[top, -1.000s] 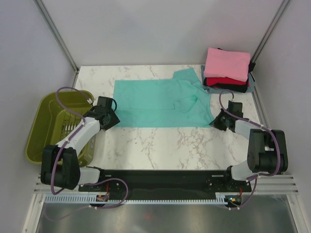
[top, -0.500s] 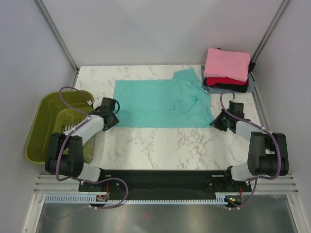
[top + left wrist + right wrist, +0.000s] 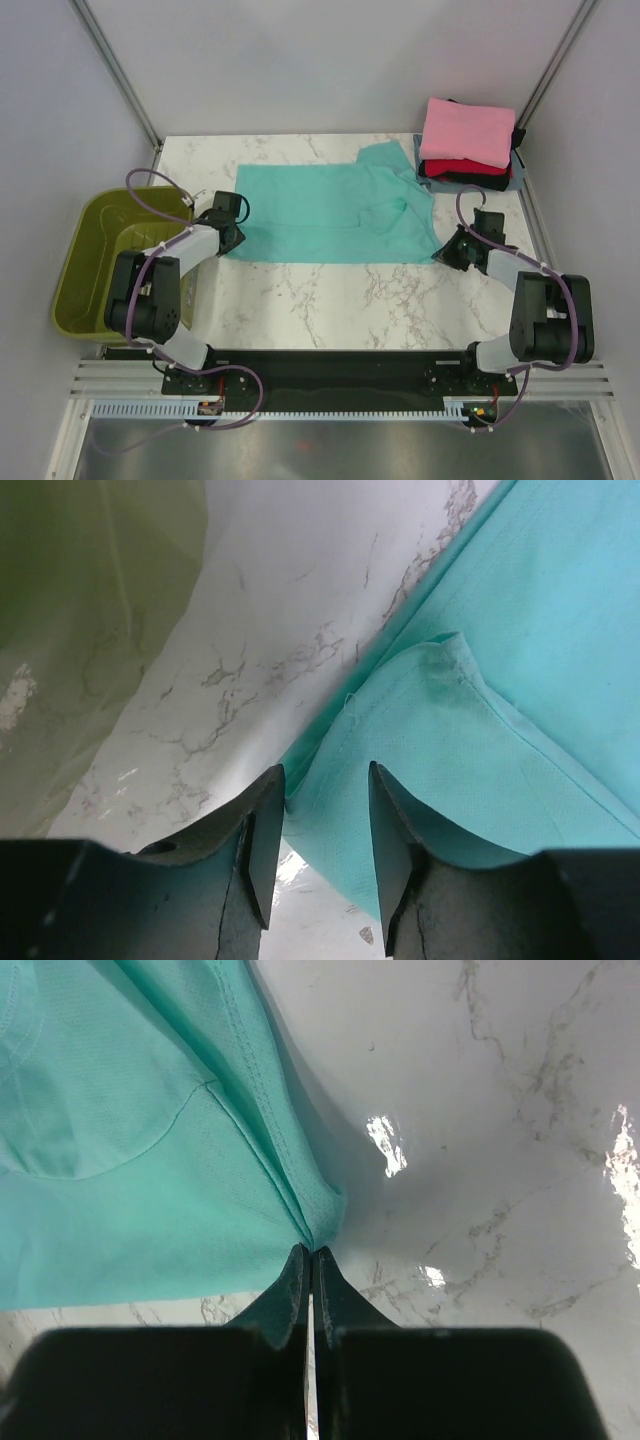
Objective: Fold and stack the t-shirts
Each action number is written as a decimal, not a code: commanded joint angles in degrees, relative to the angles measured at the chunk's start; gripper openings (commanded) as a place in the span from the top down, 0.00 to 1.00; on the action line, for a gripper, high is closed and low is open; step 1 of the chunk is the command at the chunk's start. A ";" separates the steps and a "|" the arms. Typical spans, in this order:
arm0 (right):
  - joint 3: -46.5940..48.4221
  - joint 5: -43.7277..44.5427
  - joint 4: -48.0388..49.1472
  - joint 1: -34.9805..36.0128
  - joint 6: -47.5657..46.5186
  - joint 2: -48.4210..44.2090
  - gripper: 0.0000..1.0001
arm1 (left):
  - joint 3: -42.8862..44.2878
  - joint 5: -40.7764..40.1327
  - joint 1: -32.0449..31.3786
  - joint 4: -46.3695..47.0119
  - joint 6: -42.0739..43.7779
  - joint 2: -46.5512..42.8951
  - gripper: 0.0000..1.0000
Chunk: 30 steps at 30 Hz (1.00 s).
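Two near corners of teal t-shirt (image 3: 320,215) were targeted for folding: right gripper (image 3: 310,1256) pinched one, left gripper (image 3: 324,780) gaped around other.

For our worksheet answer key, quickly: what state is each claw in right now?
Left claw: open, over a corner of the teal t-shirt.
Right claw: shut on the teal t-shirt's other near corner.
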 commanded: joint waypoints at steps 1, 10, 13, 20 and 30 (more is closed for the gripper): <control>1.25 -0.76 -1.83 -0.79 -0.55 -2.47 1.00 | -3.06 6.64 -0.29 -3.45 -3.27 1.14 0.53; -3.22 3.73 -7.46 -2.37 0.60 -9.67 1.00 | -10.53 12.26 -0.38 -5.01 -2.22 -13.18 0.70; -4.10 3.81 -9.65 -3.07 -0.55 -11.52 1.00 | -12.03 13.50 -0.38 -8.08 -2.39 -20.36 0.57; -6.39 4.60 -13.70 -4.66 0.41 -18.63 1.00 | -16.94 16.75 -1.34 -11.44 -2.48 -33.56 0.45; -6.48 2.94 -13.18 -5.10 1.48 -18.56 1.00 | -20.47 14.12 -4.33 -4.95 -5.12 -28.77 0.44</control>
